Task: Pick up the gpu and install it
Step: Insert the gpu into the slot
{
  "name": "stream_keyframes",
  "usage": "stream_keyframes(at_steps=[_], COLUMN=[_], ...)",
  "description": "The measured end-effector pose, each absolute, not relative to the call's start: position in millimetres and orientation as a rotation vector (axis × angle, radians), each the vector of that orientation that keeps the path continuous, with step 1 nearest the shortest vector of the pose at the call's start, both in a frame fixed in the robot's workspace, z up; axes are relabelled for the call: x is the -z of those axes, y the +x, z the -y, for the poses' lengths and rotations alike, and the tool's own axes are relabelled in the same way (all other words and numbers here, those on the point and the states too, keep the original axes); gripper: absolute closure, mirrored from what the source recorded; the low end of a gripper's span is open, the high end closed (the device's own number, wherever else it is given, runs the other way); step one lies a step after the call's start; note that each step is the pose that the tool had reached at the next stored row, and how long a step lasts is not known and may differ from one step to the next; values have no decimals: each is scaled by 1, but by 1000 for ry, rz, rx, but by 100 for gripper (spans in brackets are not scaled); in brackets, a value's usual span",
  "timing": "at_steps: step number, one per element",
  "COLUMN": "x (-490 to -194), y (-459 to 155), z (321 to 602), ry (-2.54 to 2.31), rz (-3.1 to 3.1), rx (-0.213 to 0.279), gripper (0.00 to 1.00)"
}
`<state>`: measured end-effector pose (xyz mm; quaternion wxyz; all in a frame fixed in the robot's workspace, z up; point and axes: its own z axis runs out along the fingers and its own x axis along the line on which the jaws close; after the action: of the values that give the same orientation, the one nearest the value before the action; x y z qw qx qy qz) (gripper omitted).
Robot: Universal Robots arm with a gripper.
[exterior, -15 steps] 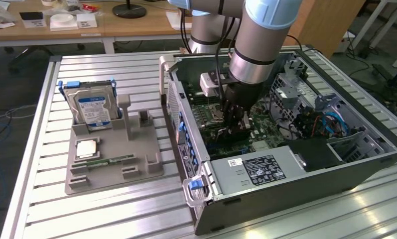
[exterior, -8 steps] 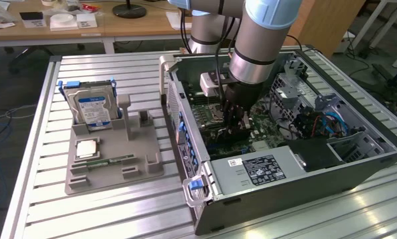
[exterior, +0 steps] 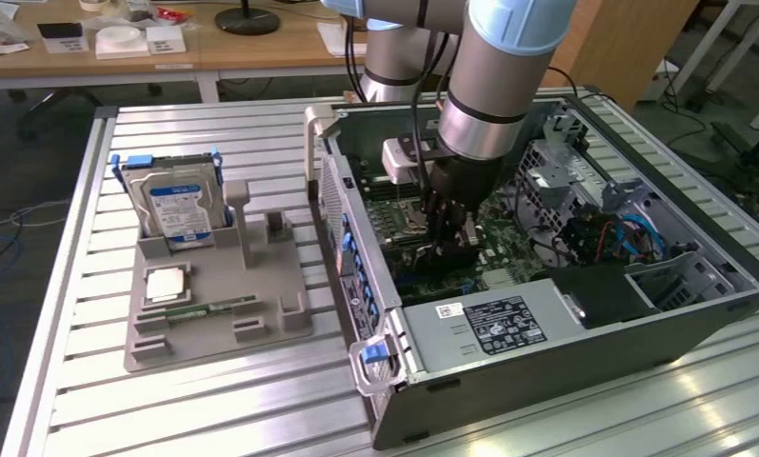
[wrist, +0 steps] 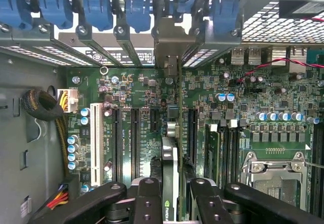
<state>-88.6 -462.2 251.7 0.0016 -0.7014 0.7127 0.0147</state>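
Observation:
My gripper (exterior: pixel 449 228) reaches down into the open computer case (exterior: pixel 684 333) and is shut on the gpu (exterior: pixel 446 255), a dark card held low over the motherboard. In the wrist view the gpu (wrist: pixel 171 155) stands edge-on between the two black fingers (wrist: pixel 147 201), with a green logo on its near end. Its silvery end bracket (wrist: pixel 169 44) reaches the row of rear slot openings with blue latches (wrist: pixel 136 8). The card lines up between the black expansion slots (wrist: pixel 134 138) of the green motherboard (wrist: pixel 253 97). Whether its edge sits inside a slot is hidden.
A grey fixture tray (exterior: pixel 214 338) at the exterior view's left holds an upright silver hard drive with a blue label (exterior: pixel 178 205), a CPU (exterior: pixel 163 284) and a green memory stick (exterior: pixel 208 309). Inside the case are a power supply (exterior: pixel 493 324), drive cages (exterior: pixel 557 167), cables (wrist: pixel 43 107) and the CPU socket (wrist: pixel 276 176).

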Motion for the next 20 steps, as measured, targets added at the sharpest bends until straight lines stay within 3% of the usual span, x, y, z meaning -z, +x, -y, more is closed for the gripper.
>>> stream_keyframes(at_steps=[20], x=[-248], y=[-91], z=[462], ry=[-2201], rz=[-2236], rx=[-46], gripper=[74])
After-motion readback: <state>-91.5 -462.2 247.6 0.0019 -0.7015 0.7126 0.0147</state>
